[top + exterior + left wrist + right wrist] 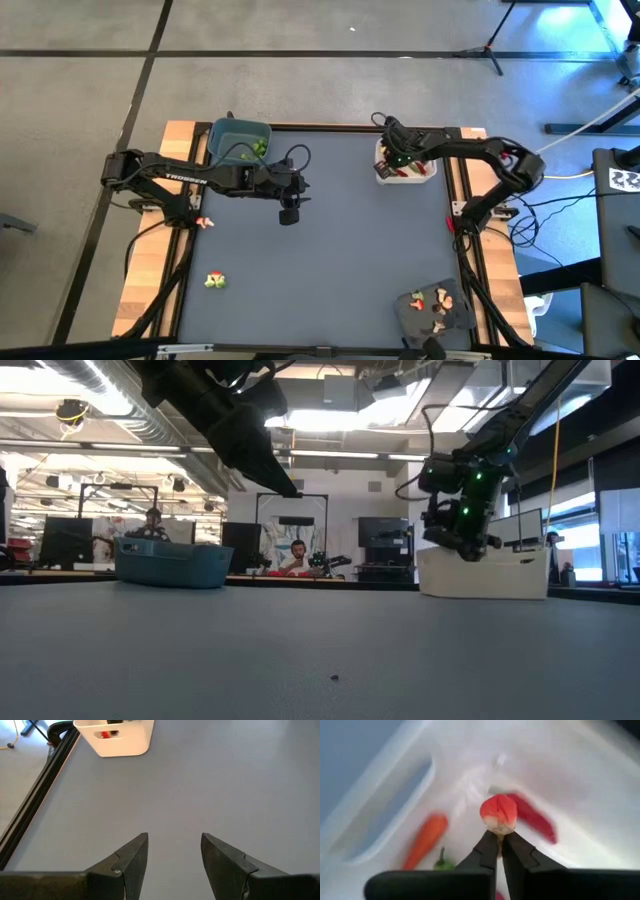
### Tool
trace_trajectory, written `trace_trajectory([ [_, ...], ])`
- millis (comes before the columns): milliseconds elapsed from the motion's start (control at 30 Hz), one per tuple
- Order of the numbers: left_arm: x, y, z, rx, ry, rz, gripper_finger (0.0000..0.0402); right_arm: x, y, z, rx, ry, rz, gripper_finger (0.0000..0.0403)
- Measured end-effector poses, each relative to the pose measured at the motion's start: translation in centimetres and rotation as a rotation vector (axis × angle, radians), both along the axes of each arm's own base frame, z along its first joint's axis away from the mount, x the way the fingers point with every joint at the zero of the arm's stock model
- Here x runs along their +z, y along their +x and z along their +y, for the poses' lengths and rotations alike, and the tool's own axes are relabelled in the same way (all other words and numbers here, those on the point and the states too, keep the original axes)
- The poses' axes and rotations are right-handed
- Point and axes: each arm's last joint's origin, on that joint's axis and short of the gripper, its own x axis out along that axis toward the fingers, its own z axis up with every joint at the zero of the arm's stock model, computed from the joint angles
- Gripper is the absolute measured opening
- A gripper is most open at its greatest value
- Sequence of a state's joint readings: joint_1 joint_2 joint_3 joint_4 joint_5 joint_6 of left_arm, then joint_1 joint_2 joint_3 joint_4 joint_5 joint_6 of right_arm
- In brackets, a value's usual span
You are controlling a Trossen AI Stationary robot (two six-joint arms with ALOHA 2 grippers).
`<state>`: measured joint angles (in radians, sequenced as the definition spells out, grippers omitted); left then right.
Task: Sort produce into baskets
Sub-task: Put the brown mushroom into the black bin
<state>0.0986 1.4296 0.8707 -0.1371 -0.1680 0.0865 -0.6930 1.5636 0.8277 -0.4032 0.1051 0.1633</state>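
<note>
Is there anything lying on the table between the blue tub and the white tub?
Only the left gripper hangs near there; the mat between the blue tub and white tub looks bare in the high view.

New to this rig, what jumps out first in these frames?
The right gripper is down inside the white tub at the table's far right, its fingers pinching a small red toy fruit at their tips, with an orange carrot and a red pepper lying in the tub. The left gripper hangs open over bare mat mid-table, beside the blue-grey tub holding green pieces.
</note>
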Motion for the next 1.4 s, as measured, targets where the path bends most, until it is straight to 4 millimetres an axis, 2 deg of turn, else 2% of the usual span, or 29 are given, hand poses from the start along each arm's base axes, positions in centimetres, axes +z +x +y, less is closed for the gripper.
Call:
trace_trajectory([
  [100, 0.0, 0.0, 0.0, 0.001, 0.000, 0.000, 0.0180, 1.9, -0.6, 0.5, -0.007, -0.025, -0.037, 0.0005],
  [333, 0.0, 0.0, 0.0, 0.001, 0.000, 0.000, 0.0180, 5.3, -2.5, 2.3, -0.012, -0.016, -0.103, 0.0010],
  [467, 0.0, 0.0, 0.0, 0.007, -0.007, -0.002, 0.0180, 7.2, -3.0, 4.2, 0.050, 0.005, -0.174, 0.0005],
  [633, 0.1, 0.1, 0.0, 0.013, -0.014, -0.022, 0.0180, 9.2, -3.2, 7.2, 0.216, 0.067, -0.291, 0.0009],
  [867, 0.4, 0.4, -0.4, -0.011, -0.059, -0.066, 0.0180, 10.3, -1.7, 11.8, 0.465, 0.097, -0.365, 0.0009],
  [1067, 1.2, 1.1, -1.9, -0.086, -0.099, -0.174, 0.0180, 10.5, -0.1, 16.4, 0.587, 0.072, -0.397, 0.0009],
  [1267, 2.8, 1.9, -3.7, -0.149, -0.164, -0.358, 0.0180, 11.3, 1.4, 21.4, 0.721, -0.036, -0.525, 0.0009],
  [1400, 3.8, 2.1, -5.2, -0.177, -0.215, -0.466, 0.0180, 11.6, 2.2, 24.0, 0.775, -0.140, -0.603, 0.0010],
])
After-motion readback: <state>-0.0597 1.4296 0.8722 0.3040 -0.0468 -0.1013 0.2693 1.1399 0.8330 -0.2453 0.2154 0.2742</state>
